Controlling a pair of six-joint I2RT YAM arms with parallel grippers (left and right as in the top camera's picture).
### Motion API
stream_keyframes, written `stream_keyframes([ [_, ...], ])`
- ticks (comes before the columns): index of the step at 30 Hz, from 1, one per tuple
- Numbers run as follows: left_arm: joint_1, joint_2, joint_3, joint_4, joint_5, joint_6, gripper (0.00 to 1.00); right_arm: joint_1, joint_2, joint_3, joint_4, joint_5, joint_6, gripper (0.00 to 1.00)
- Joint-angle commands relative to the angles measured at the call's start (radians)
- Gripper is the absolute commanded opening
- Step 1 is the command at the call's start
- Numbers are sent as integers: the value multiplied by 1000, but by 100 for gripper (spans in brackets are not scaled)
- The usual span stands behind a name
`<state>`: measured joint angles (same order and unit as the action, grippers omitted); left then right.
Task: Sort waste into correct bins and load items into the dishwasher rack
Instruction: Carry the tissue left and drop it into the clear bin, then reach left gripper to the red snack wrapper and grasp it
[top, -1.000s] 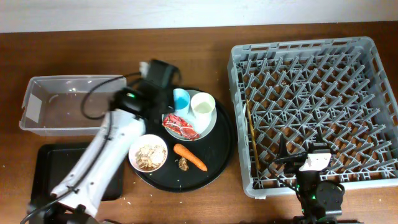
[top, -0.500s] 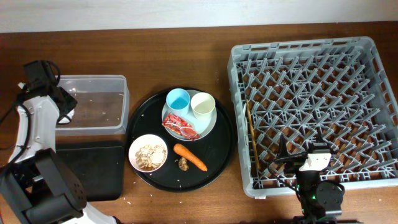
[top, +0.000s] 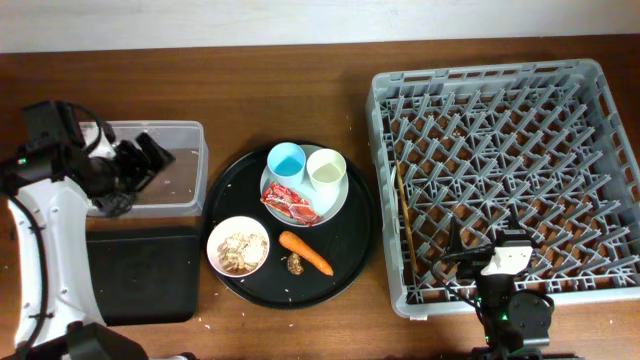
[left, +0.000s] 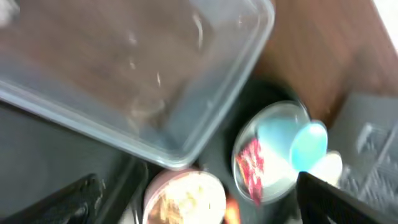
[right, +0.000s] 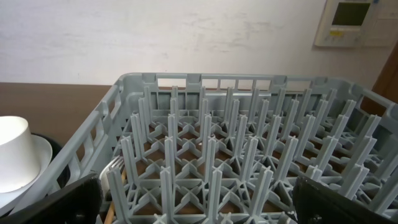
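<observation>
Left gripper (top: 140, 170) now seemingly above clear tub (top: 198, 165)

The white left arm (top: 45, 235) holds its black two-finger left gripper (top: 140, 175) spread wide, and the black right gripper (right: 205, 200) is likewise spread.

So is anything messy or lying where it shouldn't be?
Yes. A red snack wrapper lies on the pale grey-green round plate, and an orange carrot and small brown scrap lie loose on the round black tray: rubbish among the dishes.
</observation>
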<state>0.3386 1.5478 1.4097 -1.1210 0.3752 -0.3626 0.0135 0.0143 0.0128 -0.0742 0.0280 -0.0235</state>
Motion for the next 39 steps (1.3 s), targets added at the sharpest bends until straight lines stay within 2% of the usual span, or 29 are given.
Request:
stream_keyframes([
  [1, -78, 2, -3, -79, 18, 23, 80, -7, -8, -7, -4, 10, 6, 99],
  [2, -132, 2, -3, -80, -10, 23, 63, -7, -8, -7, -4, 10, 6, 99],
  [3, -185, 2, -3, -80, -27, 19, 51, -7, -8, -7, -4, 10, 6, 99],
  [5, -318, 2, -3, -76, -94, 11, 36, -7, -8, -7, -4, 10, 6, 99],
  [7, -442, 2, -4, -77, -156, -19, 15, -7, -8, -7, -4, 10, 6, 99],
  [8, -534, 2, -8, -76, -230, -75, 1, -7, -8, -7, -4, 10, 6, 99],
  [10, -672, 2, -18, -52, -332, -172, 1, -7, -8, -7, -4, 10, 6, 98],
  [13, -777, 18, -29, 8, -357, -230, 2, -7, -8, -7, -4, 10, 6, 99],
  [15, -824, 57, -39, 50, -357, -233, 13, -7, -8, -7, -4, 10, 6, 99],
  [16, -835, 84, -39, 67, -357, -232, 13, -7, -8, -7, -4, 10, 6, 99],
  [20, -840, 205, -39, 113, -357, -233, 14, -7, -8, -7, -3, 10, 6, 99],
  [21, -840, 234, -39, 119, -357, -233, 18, -7, -8, -7, -4, 10, 6, 99],
  [23, -840, 284, -39, 129, -357, -233, 33, -7, -8, -7, -4, 10, 6, 99],
  [31, -840, 344, -39, 171, -358, -293, 34, -7, -8, -7, -3, 10, 6, 99],
  [35, -840, 344, -89, 229, -402, -349, 55, -7, -8, -7, -4, 10, 6, 99],
  [39, -840, 349, -118, 282, -455, -349, 58, -7, -7, -7, -4, 10, 6, 99],
])
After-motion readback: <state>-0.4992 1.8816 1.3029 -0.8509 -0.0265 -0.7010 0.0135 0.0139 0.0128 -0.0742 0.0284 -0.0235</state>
